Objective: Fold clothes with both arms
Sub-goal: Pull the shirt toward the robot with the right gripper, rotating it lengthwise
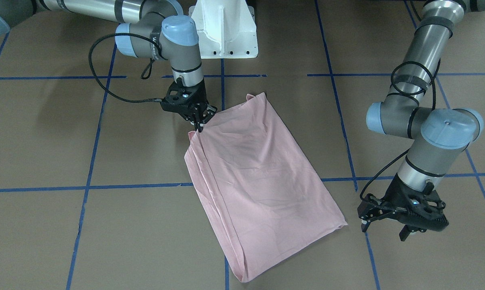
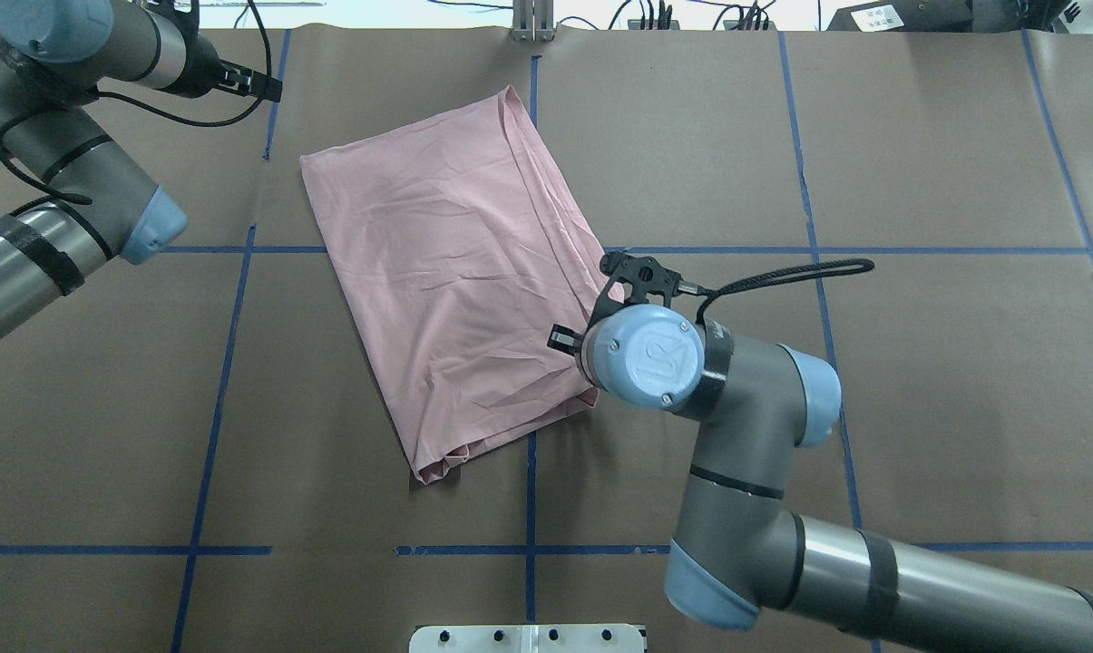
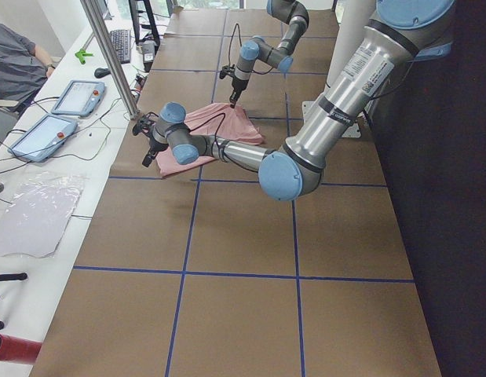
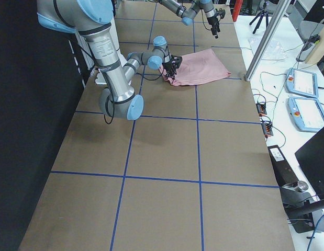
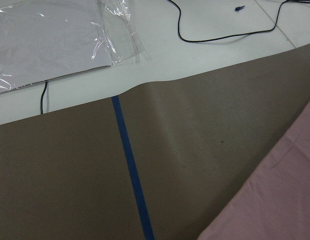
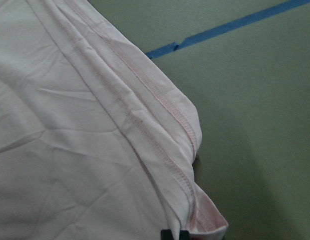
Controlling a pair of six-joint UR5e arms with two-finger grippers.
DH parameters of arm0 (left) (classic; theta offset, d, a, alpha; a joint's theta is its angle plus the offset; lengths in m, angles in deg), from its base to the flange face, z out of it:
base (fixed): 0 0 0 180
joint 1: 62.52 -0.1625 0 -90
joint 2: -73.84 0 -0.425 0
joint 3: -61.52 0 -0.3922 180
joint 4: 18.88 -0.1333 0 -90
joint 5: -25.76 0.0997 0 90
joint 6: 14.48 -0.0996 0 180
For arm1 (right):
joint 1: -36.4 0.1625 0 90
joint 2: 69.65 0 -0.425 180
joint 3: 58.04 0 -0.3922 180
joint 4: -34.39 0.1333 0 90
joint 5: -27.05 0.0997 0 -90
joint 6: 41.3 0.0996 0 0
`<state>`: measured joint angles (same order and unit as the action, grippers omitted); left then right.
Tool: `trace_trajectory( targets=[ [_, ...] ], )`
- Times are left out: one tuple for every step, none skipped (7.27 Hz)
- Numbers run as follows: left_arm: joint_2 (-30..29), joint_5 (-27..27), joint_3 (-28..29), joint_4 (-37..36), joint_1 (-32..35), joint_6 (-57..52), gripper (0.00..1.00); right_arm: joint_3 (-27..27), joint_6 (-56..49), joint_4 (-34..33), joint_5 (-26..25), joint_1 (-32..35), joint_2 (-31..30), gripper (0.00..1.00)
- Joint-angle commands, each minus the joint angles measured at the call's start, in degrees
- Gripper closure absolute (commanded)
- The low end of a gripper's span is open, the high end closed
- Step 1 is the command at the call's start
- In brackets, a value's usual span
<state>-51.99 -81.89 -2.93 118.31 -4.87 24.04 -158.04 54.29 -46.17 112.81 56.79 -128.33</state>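
Presently, the pale pink cotton T-shirt (image 1: 262,169), already folded into a plain oblong, is laid aslant on the brown paper-covered table (image 1: 105,241). Its layered hem corner is pinched by the black two-finger right gripper (image 1: 199,124), whose fingers are closed on it. The black left gripper (image 1: 385,230) is held spread and empty near the diagonally opposite corner.

For a square fold, every layer should probably be kept in the pinch and a second corner taken before the cloth is lifted.

Counted: one T-shirt, two grippers, and two grey metal arms, namely the right arm (image 1: 182,52) and the left arm (image 1: 423,52).

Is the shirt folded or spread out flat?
Folded: the T-shirt lies as a plain rectangle, no sleeves showing, hems stacked along one edge.
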Motion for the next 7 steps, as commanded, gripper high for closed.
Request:
trace_trajectory(
  targets=[
    [1.01, -0.1, -2.42, -0.09, -0.95, 0.07, 0.0, -9.31, 7.3, -3.08, -9.96, -9.44, -5.99, 1.0],
    [1.89, -0.19, -4.35, -0.43, -1.22, 0.16, 0.0, -10.64, 11.33, -6.33, -12.7, -12.88, -6.0, 1.0],
    [3.03, -0.88, -6.64, -0.96, -1.48, 2.85, 0.0, -10.66, 13.2, -6.97, -14.64, -15.09, -5.57, 1.0],
    [3.39, -2.72, -10.66, -3.23, -2.53, 9.49, 0.0, -10.74, 13.48, -6.97, -14.92, -15.55, -5.39, 1.0],
    [6.0, -2.73, -19.14, -9.08, -6.11, 15.22, 0.0, -10.83, 13.48, -6.97, -14.93, -15.55, -5.13, 1.0],
    [10.38, -2.13, -30.28, -14.79, -10.32, 22.84, 0.0, -10.92, 13.48, -6.89, -14.84, -15.55, -5.04, 1.0],
    [17.12, -1.25, -41.53, -17.11, -15.15, 28.49, 0.0, -10.92, 13.4, -6.89, -14.84, -15.55, -5.04, 1.0]
  ],
)
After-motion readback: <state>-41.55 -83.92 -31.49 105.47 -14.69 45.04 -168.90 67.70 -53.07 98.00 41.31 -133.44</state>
